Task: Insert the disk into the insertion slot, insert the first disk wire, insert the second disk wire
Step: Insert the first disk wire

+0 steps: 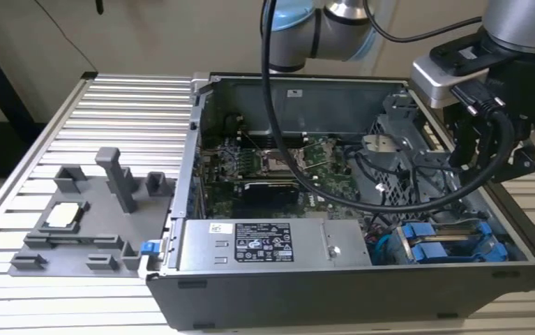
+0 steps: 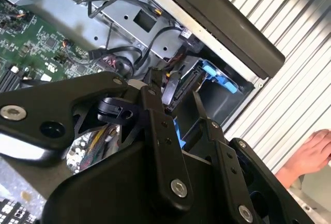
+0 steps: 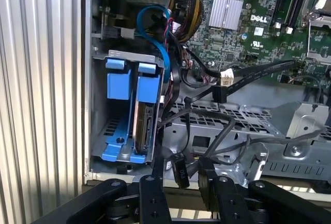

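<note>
The disk stands edge-on in its blue carrier inside the insertion slot, the grey cage in the case's corner on the exterior view's right. A second blue-tabbed carrier sits beside it. My gripper hovers over the case, beside the cage. Its two black fingers stand open around the small black connector of a disk wire, whose cable runs back into the case. In the second wrist view the same connector sits between the fingertips of the gripper.
Loose black cables cross the perforated grey bracket next to the cage. The motherboard and power supply fill the case. A grey fixture plate lies on the ribbed table at the exterior view's left. A person's hand rests outside the case.
</note>
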{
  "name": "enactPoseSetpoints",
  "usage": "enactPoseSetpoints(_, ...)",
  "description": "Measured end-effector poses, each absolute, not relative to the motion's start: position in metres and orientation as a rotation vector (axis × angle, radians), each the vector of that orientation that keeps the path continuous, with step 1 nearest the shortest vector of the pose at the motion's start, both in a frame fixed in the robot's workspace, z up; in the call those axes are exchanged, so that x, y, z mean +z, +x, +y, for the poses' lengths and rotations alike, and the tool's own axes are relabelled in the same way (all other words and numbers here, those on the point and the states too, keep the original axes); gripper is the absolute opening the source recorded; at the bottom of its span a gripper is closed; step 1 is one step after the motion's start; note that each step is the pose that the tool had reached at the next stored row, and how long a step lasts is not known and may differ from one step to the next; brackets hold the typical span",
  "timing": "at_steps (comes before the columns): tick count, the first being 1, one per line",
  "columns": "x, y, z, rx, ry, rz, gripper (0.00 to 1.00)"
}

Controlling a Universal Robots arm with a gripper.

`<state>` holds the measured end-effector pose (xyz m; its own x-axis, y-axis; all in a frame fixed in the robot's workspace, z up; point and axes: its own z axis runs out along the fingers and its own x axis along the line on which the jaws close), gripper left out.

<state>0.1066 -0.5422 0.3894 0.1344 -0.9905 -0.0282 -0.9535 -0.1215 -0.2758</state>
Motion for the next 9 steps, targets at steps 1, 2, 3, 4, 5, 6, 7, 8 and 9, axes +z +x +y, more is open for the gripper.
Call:
enactPoseSetpoints(1, 0.3895, 0.1066, -0.5422, -0.238, -2.183, 1.914, 0.40)
enactPoseSetpoints(2, 0.3895, 0.1065, -0.5422, -0.238, -2.183, 1.914, 0.40)
enactPoseSetpoints(3, 0.3895, 0.1065, -0.5422, -0.239, -2.183, 1.914, 0.40)
enactPoseSetpoints(4, 0.3894, 0.1065, -0.5422, -0.239, -2.183, 1.915, 0.40)
enactPoseSetpoints(5, 0.3893, 0.1065, -0.5422, -0.240, -2.184, 1.915, 0.40)
enactPoseSetpoints(6, 0.3893, 0.1066, -0.5421, -0.241, -2.185, 1.915, 0.40)
enactPoseSetpoints(7, 0.3893, 0.1065, -0.5422, -0.243, -2.186, 1.916, 0.40)
enactPoseSetpoints(8, 0.3892, 0.1065, -0.5422, -0.245, -2.187, 1.916, 0.38)
enactPoseSetpoints(9, 0.3892, 0.1065, -0.5422, -0.247, -2.188, 1.917, 0.31)
